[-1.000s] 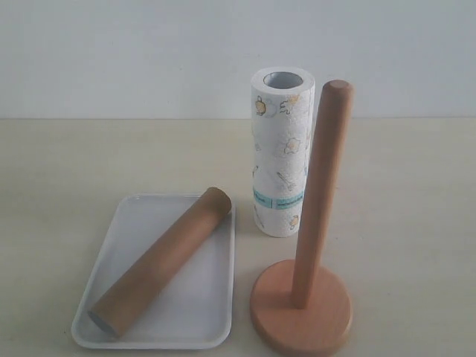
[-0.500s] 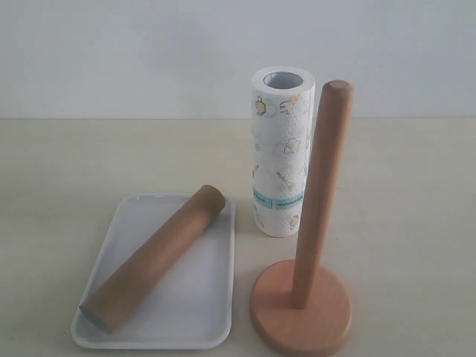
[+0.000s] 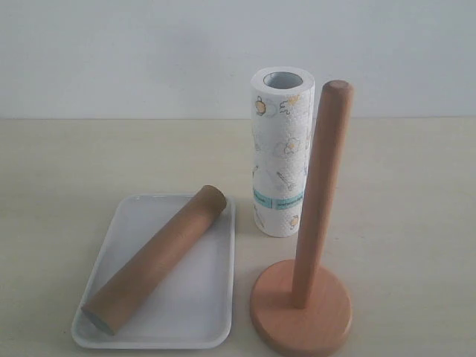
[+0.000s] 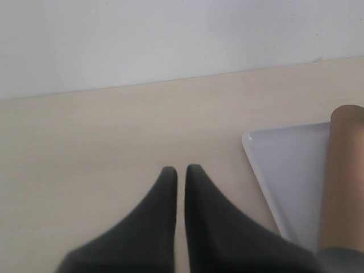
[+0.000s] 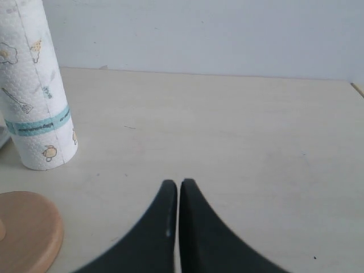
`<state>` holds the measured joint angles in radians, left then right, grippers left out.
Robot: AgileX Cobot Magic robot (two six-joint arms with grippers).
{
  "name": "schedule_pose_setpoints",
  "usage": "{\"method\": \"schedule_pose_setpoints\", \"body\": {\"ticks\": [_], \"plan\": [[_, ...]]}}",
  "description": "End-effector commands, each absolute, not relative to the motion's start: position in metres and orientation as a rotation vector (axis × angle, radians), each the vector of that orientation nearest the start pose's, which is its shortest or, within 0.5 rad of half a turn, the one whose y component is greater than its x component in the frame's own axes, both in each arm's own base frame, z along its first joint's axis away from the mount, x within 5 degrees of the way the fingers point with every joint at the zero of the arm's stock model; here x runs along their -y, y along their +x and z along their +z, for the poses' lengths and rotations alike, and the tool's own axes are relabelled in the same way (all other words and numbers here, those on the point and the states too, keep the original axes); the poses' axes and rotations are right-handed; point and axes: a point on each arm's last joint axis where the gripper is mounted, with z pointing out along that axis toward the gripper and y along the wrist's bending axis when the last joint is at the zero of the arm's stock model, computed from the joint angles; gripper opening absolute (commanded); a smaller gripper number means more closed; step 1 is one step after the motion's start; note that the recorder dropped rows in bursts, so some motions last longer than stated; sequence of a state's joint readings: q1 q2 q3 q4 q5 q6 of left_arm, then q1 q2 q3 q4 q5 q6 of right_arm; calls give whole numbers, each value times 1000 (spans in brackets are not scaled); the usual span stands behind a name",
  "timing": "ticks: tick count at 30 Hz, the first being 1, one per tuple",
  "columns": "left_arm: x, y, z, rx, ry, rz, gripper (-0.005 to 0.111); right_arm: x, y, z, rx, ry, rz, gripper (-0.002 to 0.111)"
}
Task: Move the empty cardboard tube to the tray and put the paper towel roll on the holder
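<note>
The brown cardboard tube [image 3: 155, 259] lies slantwise in the white tray [image 3: 197, 312], one end over the tray's far rim. Behind the wooden holder [image 3: 301, 305], the paper towel roll [image 3: 280, 152] stands upright on the table, apart from the dowel [image 3: 321, 190]. No gripper shows in the exterior view. My left gripper [image 4: 181, 169] is shut and empty over bare table, beside the tray [image 4: 284, 170] and the tube [image 4: 341, 176]. Also shut and empty, my right gripper [image 5: 179, 183] hovers over the table, away from the roll [image 5: 35, 91] and the holder's base [image 5: 25, 230].
A pale wall runs along the back of the beige table [image 3: 67, 156]. The table's right edge [image 5: 357, 88] shows in the right wrist view.
The tube has rolled and slid a little to the left within the tray and settled. Roll and holder have not moved.
</note>
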<state>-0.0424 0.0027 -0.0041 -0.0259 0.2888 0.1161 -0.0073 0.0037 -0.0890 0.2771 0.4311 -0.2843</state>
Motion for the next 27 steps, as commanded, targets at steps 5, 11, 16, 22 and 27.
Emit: {"method": "schedule_pose_setpoints", "body": {"ticks": [5, 11, 16, 22, 27], "plan": [[3, 54, 186, -1780, 54, -25, 5, -10, 49, 206, -1800, -104, 70, 1], [3, 54, 186, -1781, -15, -81, 5, -10, 49, 206, -1800, -104, 70, 1], [2, 54, 186, -1779, 82, 13, 5, -10, 49, 206, -1800, -104, 70, 1], [2, 54, 186, -1780, 47, -24, 5, -10, 49, 206, -1800, -104, 70, 1], [2, 54, 186, -1780, 47, -24, 5, -10, 49, 206, -1800, -104, 70, 1]]}}
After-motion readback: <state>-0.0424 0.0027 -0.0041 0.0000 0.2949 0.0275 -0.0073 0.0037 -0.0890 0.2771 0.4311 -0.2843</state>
